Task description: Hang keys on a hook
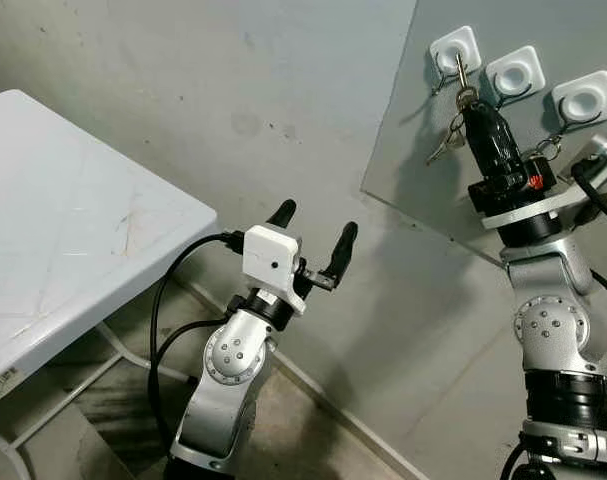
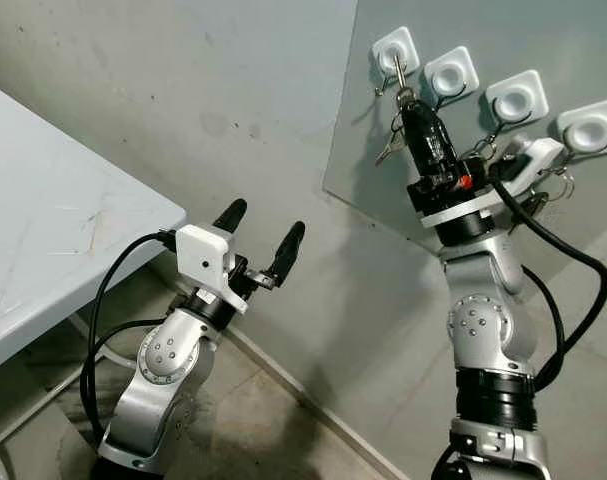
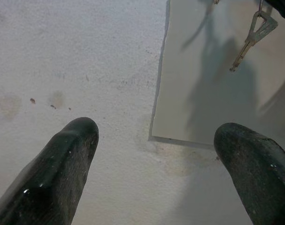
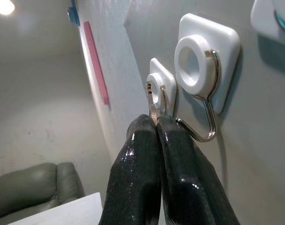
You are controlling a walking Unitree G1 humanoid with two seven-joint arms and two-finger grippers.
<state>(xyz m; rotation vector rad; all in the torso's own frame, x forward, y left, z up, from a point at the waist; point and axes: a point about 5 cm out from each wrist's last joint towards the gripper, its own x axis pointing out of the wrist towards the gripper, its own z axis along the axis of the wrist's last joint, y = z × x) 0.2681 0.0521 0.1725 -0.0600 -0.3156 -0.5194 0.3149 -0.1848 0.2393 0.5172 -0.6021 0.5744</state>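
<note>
The right hand [image 1: 465, 82] is raised to the wall panel [image 1: 403, 140], fingers clamped on the key ring [image 4: 153, 101] at the leftmost hook [image 1: 454, 52]; keys [image 1: 449, 140] dangle below. The left hand [image 1: 313, 235] is held low near the tabletop [image 1: 73, 230], fingers apart.

The two head cameras are looking forward and down at the grey panel with white square hooks [image 1: 513, 72], sharing it and both arms. The left wrist camera is facing that panel from below; the right wrist camera is sitting very close to it.
</note>
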